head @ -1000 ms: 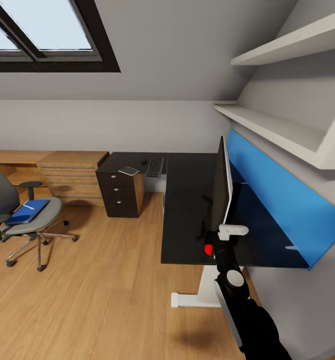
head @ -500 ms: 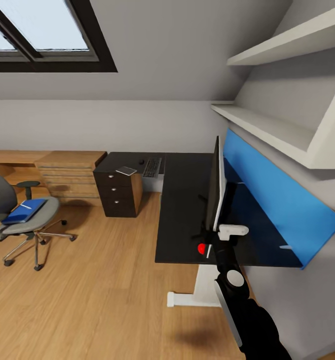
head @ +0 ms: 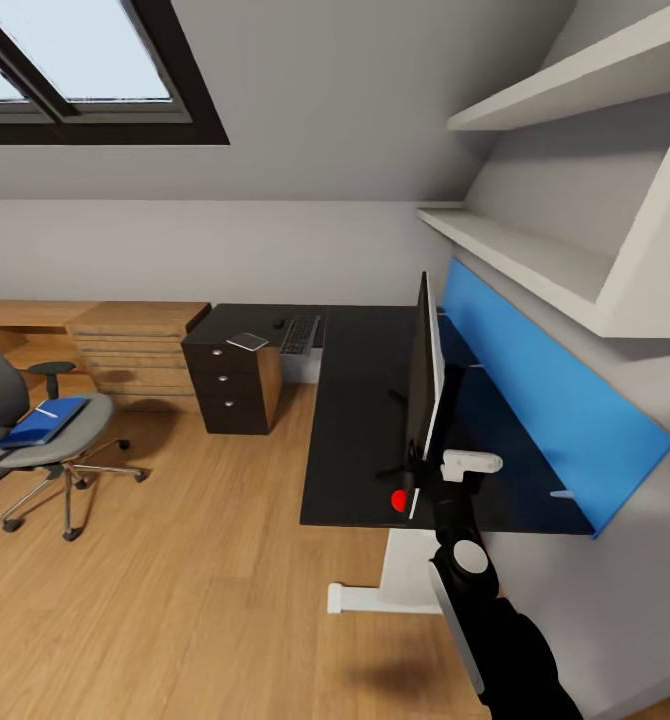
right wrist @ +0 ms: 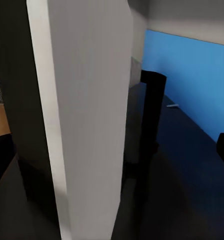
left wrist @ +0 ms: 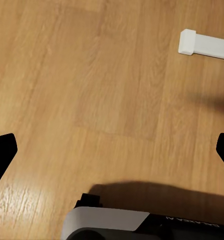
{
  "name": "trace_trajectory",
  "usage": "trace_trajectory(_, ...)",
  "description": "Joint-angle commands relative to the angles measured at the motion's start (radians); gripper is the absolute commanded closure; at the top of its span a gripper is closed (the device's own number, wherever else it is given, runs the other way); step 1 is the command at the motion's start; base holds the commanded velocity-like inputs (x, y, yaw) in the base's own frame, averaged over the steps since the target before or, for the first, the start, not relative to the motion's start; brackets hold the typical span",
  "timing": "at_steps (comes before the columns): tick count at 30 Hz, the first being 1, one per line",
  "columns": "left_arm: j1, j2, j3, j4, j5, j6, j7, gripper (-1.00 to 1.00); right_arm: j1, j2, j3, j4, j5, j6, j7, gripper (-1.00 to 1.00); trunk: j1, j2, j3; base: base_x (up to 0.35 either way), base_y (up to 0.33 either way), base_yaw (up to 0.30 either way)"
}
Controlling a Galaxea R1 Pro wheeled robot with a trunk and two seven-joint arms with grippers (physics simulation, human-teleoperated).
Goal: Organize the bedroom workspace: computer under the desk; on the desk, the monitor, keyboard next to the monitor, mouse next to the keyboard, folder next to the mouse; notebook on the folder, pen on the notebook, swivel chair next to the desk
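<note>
One monitor [head: 422, 380] stands edge-on on the desk [head: 360, 400], right gripper [head: 415, 497] at its near edge, jaw state unclear; left gripper's fingertips [left wrist: 2, 152] spread apart over floor; one swivel chair [head: 35, 440] far left carries one folder [head: 40, 422].

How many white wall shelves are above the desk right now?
2: the upper white wall shelf near the sloped ceiling, and the lower white wall shelf just above the bright blue back panel. Others may lie outside the frame.

Head camera overlooks the desk [head: 360, 400] from high; right wrist camera sits close behind the monitor [right wrist: 86, 100].
</note>
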Motion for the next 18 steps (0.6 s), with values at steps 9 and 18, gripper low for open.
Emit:
trace_trajectory(9, -0.001, 0.001, 0.009, 0.000, -0.007, -0.003, -0.002, -1.00, -0.001, 0.000, 0.001, -0.001, 0.009, 0.010, -0.008, -1.00, 0.000, -0.002, -0.002, 0.000, -0.011, 0.000)
trace_trajectory(18, -0.001, 0.001, 0.009, 0.000, -0.007, -0.002, -0.001, -1.00, -0.001, 0.000, 0.001, -0.001, 0.009, 0.010, -0.008, -1.00, 0.000, -0.002, -0.002, -0.066, -0.062, 0.000)
